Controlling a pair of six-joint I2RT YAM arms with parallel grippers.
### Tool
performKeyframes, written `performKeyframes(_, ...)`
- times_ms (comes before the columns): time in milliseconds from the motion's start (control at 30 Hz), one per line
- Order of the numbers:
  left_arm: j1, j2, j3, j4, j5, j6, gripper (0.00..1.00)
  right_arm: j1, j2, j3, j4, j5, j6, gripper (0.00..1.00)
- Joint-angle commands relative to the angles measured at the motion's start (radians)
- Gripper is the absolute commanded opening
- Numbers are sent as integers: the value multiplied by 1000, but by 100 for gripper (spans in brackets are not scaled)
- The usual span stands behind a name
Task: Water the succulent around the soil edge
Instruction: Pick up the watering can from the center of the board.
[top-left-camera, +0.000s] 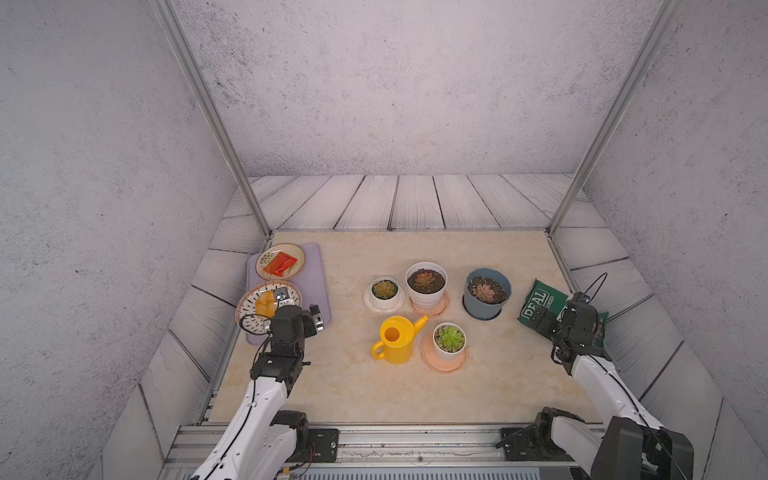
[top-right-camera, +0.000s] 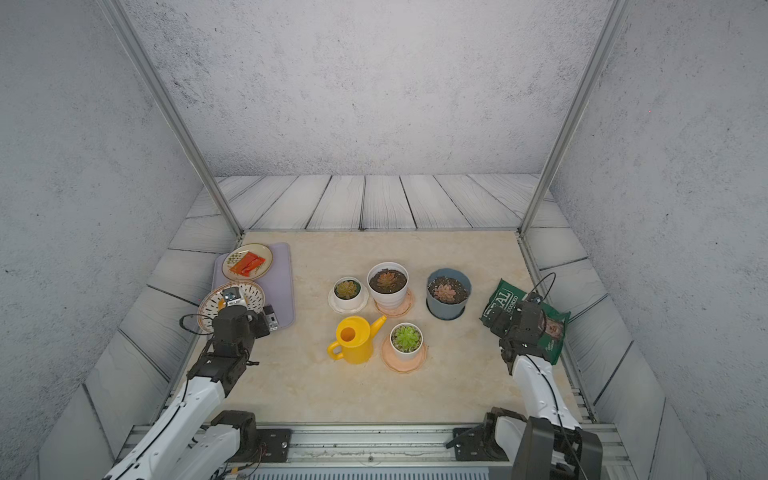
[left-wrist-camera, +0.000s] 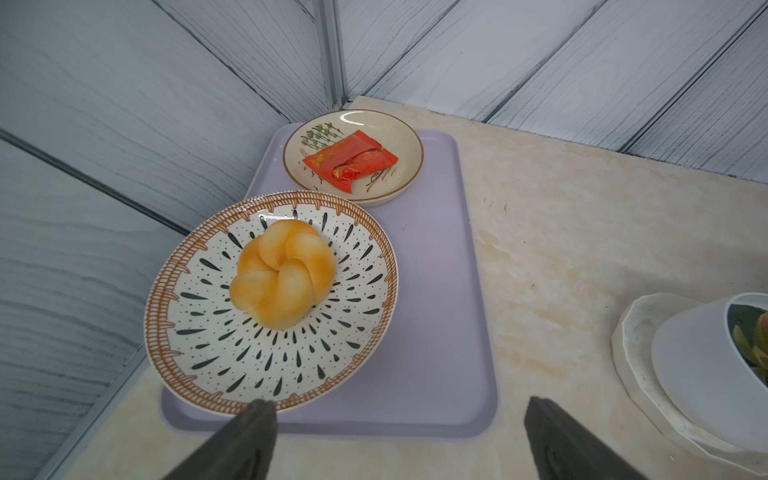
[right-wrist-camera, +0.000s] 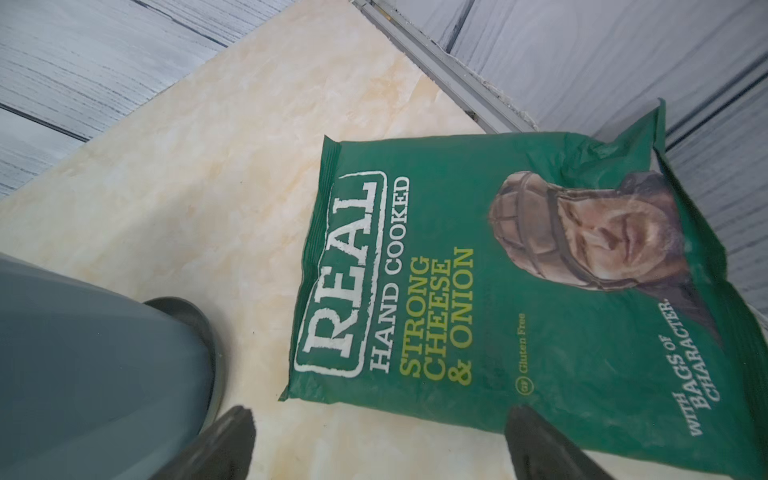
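Speckled grey walls (top-left-camera: 395, 83), pale marble tabletop (top-left-camera: 353, 382)

Both top views look down from high above the robot's base edge, facing the back wall (top-left-camera: 395, 104), far enough off to take in the whole tabletop (top-left-camera: 332, 386); they share almost the same scene, shifted a little sideways. The left wrist view sits close over the purple tray (left-wrist-camera: 436, 332), looking past the left pincer (left-wrist-camera: 399, 403) toward a corner of the enclosure; the small white pot (left-wrist-camera: 698, 374) at its margin shows in both top views too. The right wrist view hangs low over the green crisp bag (right-wrist-camera: 457, 332), with the grey pot (right-wrist-camera: 83, 353) beside it, both also in the top views
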Motion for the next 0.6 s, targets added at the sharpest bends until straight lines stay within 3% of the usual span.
performKeyframes(0,11,2,-5,19,14,12,100,0,-4,-8,20,10,-7,99)
performKeyframes(567,15,7,-2,10,-6,1,100,0,2,-3,17,7,-8,99)
